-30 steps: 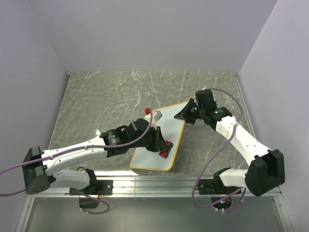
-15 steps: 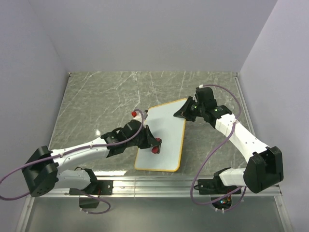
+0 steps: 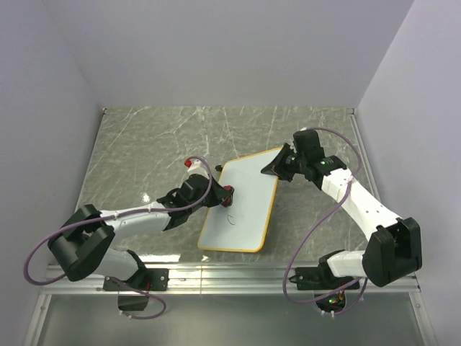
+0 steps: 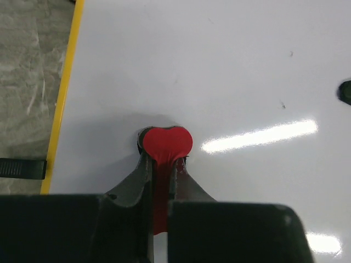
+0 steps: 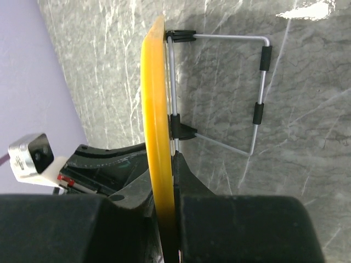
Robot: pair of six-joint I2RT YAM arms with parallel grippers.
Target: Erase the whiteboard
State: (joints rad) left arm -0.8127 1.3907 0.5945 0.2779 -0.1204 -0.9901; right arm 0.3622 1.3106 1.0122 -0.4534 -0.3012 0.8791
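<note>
Pins whiteboard point(image 3: 241, 205), on table point(image 3: 144, 144), by far rim in tightly closed right gripper point(image 3: 277, 167) against sliding; presses red eraser point(image 4: 167, 141), nipped in closed left gripper point(image 4: 162, 161), flat for wiping; leaves small mark point(image 3: 229, 218) uncleared.

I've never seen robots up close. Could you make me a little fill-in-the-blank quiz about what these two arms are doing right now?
1. The left gripper is shut on a small ___ eraser.
2. The right gripper clamps the whiteboard by its ___ rim.
3. The eraser touches the whiteboard close to the edge on the ___ arm's side.

Missing words: red; yellow; left
</note>
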